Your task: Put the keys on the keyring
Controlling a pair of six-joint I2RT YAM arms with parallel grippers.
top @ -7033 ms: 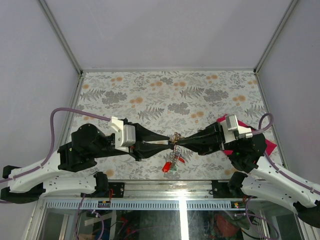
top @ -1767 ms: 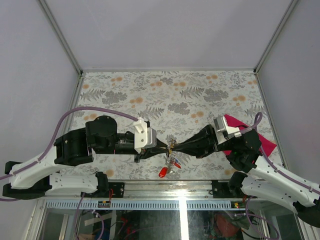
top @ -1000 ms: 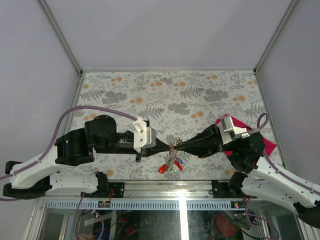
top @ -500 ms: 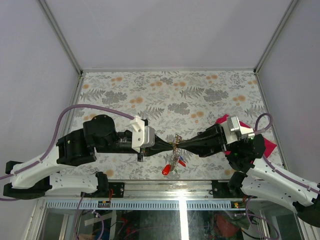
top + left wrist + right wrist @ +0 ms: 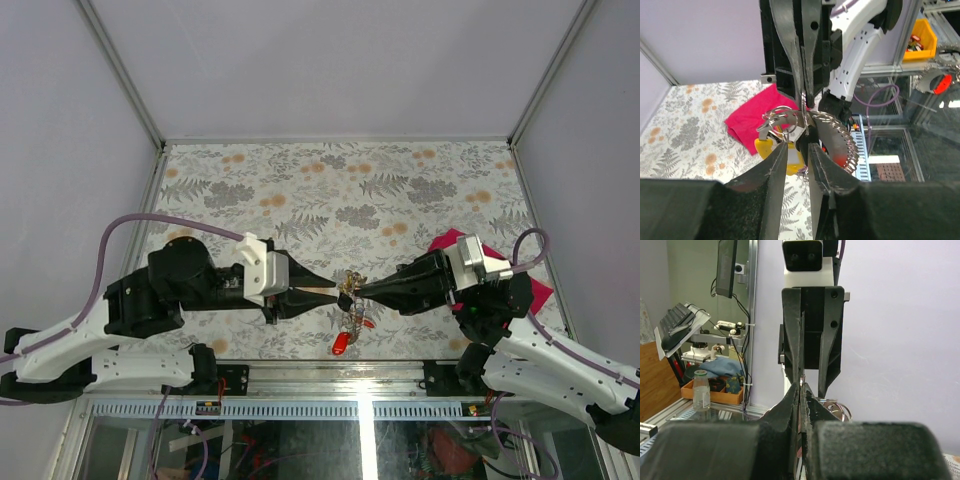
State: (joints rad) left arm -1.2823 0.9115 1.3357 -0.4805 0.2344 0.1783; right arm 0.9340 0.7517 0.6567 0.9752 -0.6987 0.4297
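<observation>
1. The left fingers (image 5: 322, 290) are now parted a little. A moment ago they were clenched. The left arm has also been drawn back slightly from the meeting point.
2. In the left wrist view a narrow gap is seen between the two left fingertips, and nothing is clearly grasped in it.
3. The right fingers (image 5: 376, 290) are kept clenched, tip to tip with the left ones. A thin silvery edge is pinched between them, and it is taken to be part of the keyring (image 5: 350, 281).
4. The keyring is found just between the two sets of fingertips, lifted well above the table (image 5: 300, 190). The keys (image 5: 342, 344) hang directly below the fingertips in one bunch, and the one with the red head is the lowest.
5. The bunch was not dropped when the left fingers were released, so it is judged that it is carried by the right fingers alone.
6. This release is judged to be a regrasp, or the end of one threading step. It cannot be told whether every key is fully on the ring, because the coils are too small to be read.
7. The magenta cloth (image 5: 540, 293) lies behind the right fingers, partly under the right arm, and is not touched.
</observation>
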